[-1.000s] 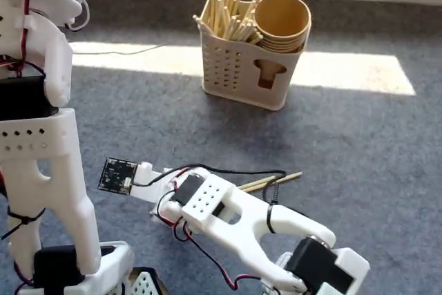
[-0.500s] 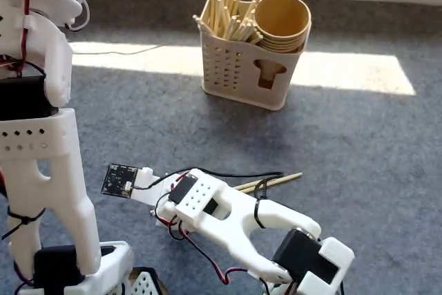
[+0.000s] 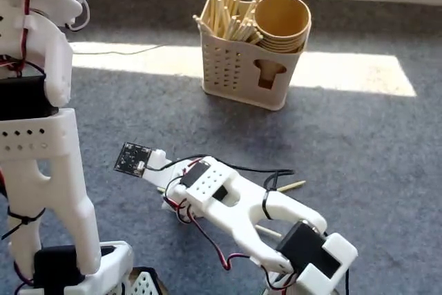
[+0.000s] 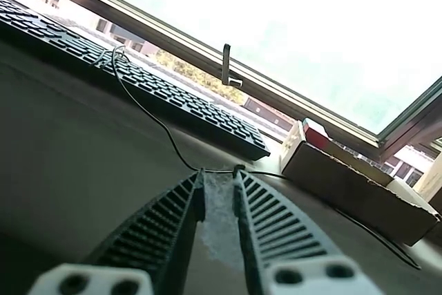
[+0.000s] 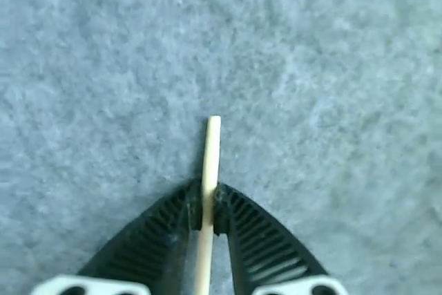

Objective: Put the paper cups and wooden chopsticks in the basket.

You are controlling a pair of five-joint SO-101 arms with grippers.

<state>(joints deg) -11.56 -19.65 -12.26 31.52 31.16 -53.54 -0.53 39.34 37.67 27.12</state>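
Right wrist view: the right gripper [image 5: 206, 195] is clamped on a chopstick [image 5: 211, 150] close to one end, with the short tip showing over grey carpet [image 5: 331, 67]. For a clean lift, I judge, the pinch must be firm and the stick raised level before any swing, since the long free end could drag or pivot in the jaws. High view: the basket [image 3: 231, 70] stands well apart, holding cups [image 3: 282, 18] and other chopsticks [image 3: 224, 1]. The left gripper [image 4: 218, 170], jaws all but together, holds nothing and points toward a window [image 4: 276, 18].
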